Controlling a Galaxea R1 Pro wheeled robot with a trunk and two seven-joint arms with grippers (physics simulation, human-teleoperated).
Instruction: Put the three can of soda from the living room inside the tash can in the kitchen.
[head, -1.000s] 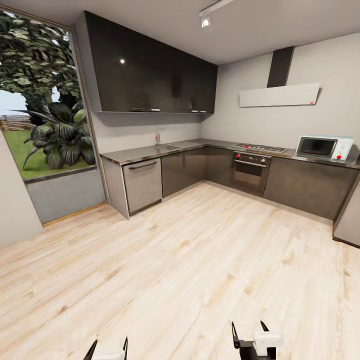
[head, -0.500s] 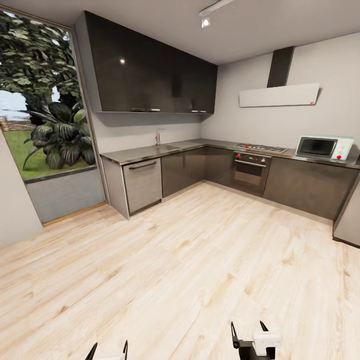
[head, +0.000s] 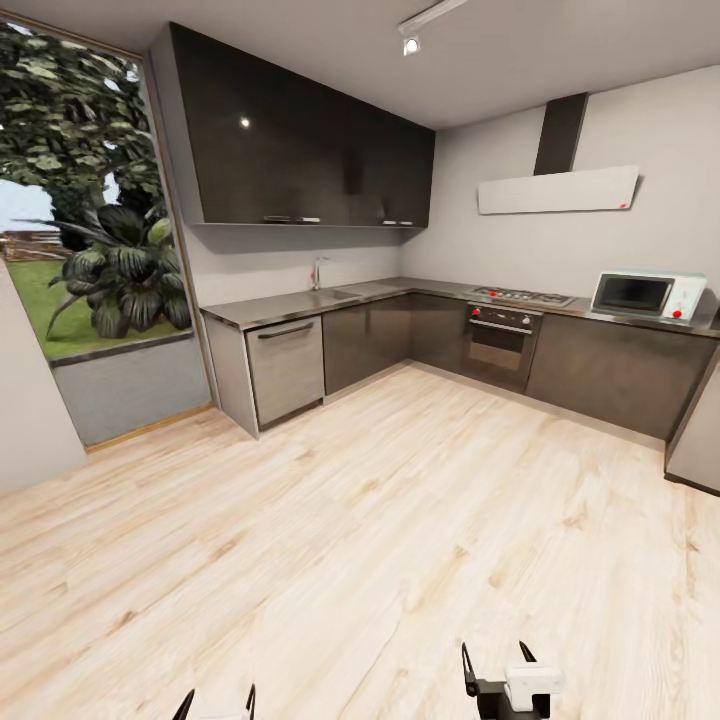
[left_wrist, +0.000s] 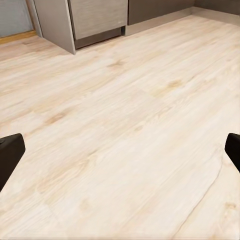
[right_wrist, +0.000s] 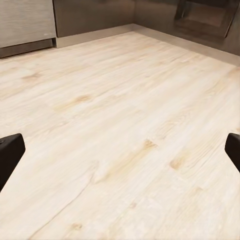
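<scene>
I am in the kitchen, facing dark grey L-shaped cabinets (head: 365, 335) under glossy black wall cupboards (head: 300, 140). The soda cans and the trash can are out of view. My left gripper (head: 218, 703) is low at the picture's lower edge, open, with nothing between its fingers (left_wrist: 10, 156). My right gripper (head: 497, 668) hangs beside it, also open and empty, its black fingers (right_wrist: 10, 152) spread wide over the pale wood floor (head: 380, 520).
A steel oven (head: 502, 343) sits in the far cabinet run with a hob above it. A white microwave (head: 648, 295) stands on the counter at right. A sink tap (head: 317, 272) is on the left counter. A tall window (head: 85, 230) with plants is at left.
The left gripper's fingers sit slightly lower in the head view. Nothing else has visibly moved.
</scene>
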